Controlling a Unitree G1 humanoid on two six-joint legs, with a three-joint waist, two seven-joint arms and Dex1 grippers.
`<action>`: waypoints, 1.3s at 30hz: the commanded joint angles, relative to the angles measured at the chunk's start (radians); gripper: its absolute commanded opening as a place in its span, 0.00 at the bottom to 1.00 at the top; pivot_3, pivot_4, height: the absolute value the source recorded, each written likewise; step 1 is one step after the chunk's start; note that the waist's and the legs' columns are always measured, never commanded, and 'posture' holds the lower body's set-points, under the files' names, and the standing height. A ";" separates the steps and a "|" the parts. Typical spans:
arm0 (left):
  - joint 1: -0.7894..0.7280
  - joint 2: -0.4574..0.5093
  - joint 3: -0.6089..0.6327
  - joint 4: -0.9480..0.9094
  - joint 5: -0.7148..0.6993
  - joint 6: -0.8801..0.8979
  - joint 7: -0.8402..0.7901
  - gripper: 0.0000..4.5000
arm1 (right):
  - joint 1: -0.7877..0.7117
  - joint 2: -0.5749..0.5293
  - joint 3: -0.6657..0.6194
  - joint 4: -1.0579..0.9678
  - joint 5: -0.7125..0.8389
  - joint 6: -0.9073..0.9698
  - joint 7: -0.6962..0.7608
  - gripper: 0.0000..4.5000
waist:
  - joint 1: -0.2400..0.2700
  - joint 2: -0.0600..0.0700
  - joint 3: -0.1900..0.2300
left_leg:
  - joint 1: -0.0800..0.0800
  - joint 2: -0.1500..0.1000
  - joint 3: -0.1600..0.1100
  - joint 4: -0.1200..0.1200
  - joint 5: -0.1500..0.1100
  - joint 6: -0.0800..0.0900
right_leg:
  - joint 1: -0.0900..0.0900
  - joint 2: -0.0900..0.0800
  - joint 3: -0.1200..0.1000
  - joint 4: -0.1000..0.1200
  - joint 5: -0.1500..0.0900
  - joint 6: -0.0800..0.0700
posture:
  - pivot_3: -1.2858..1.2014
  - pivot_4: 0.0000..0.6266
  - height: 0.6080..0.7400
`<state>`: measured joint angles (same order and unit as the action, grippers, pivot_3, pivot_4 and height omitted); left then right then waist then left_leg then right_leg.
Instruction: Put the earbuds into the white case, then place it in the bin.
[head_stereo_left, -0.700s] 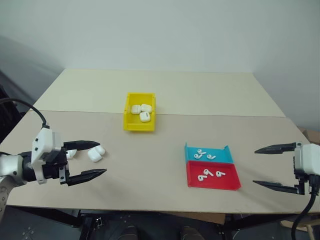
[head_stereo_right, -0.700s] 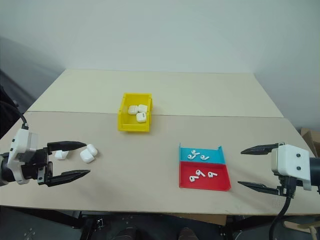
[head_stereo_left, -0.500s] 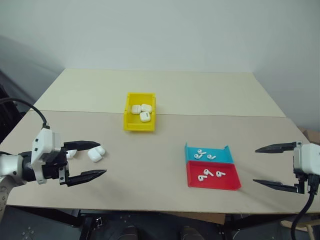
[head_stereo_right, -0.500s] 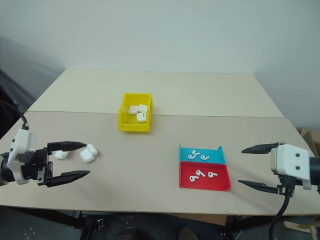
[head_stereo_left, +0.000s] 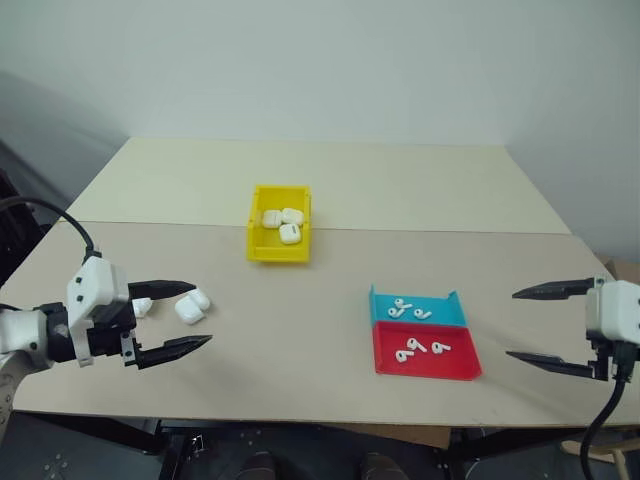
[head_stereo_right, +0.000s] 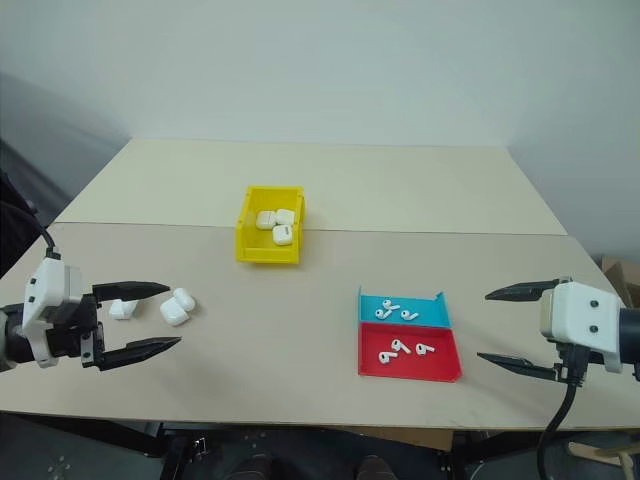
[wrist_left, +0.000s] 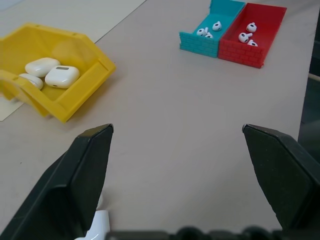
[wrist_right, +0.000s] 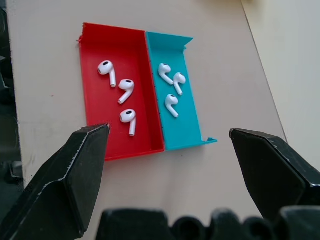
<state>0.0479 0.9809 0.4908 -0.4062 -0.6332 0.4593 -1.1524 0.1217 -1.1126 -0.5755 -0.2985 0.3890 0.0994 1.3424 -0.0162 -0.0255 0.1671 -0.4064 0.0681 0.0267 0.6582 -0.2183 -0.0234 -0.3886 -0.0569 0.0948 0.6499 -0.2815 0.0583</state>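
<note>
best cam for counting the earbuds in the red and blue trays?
Right wrist view: it looks straight down on both trays, three earbuds in the red tray, three in the blue tray. The head views show them as small white specks. The left wrist view sees them far off, partly behind the tray walls.
</note>
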 joint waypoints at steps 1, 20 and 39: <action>-0.019 0.029 0.000 -0.075 -0.004 0.059 0.072 1.00 | -0.023 -0.022 -0.002 0.007 -0.005 0.006 -0.011 0.99 | 0.001 0.000 0.000 | 0.000 0.000 0.000 0.000 0.000 0.000 | 0.000 0.000 0.000 0.000 0.000 0.000 | 0.52 0.24 1.00; -0.451 0.369 -0.483 0.317 0.301 0.290 -0.064 1.00 | -0.050 -0.021 0.076 0.013 -0.041 0.040 -0.070 0.99 | 0.004 0.000 0.001 | -0.002 0.000 0.002 0.000 0.000 0.000 | -0.002 0.000 0.000 -0.001 -0.001 0.001 | 0.52 0.24 1.00; -0.984 0.103 -0.988 0.691 0.625 0.443 -0.249 1.00 | -0.023 0.003 0.115 -0.019 -0.091 0.074 -0.154 0.99 | 0.003 -0.001 0.001 | -0.007 -0.001 0.000 0.001 0.000 0.001 | -0.005 0.001 0.000 -0.001 0.000 0.001 | 0.52 0.24 1.00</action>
<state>-0.9035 1.0831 -0.4950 0.2809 -0.0293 0.9118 -1.3795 0.0973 -1.1117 -0.4429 -0.2957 0.2970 0.1710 1.2000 -0.0132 -0.0262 0.1679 -0.4140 0.0674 0.0267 0.6593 -0.2187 -0.0225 -0.3935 -0.0559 0.0949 0.6493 -0.2818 0.0595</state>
